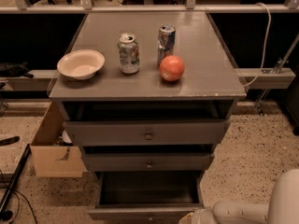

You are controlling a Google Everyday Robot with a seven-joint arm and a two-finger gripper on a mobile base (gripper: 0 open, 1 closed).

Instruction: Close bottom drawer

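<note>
The grey cabinet's bottom drawer (147, 213) is pulled far out at the bottom edge of the camera view, and its dark inside (149, 188) shows. Only the top strip of its front shows. The middle drawer (148, 162) and the upper drawer (147, 132) above it stand slightly out, each with a small round knob. My gripper (189, 217) is at the bottom edge, at the right end of the bottom drawer's front, on the end of my white arm (243, 211). Most of it is cut off by the edge of the view.
On the cabinet top (205, 64) stand a white bowl (81, 64), two drink cans (128, 53) (165, 42) and a red-orange round fruit (172, 68). An open cardboard box (53, 148) stands on the speckled floor at the cabinet's left. Cables lie at the far left.
</note>
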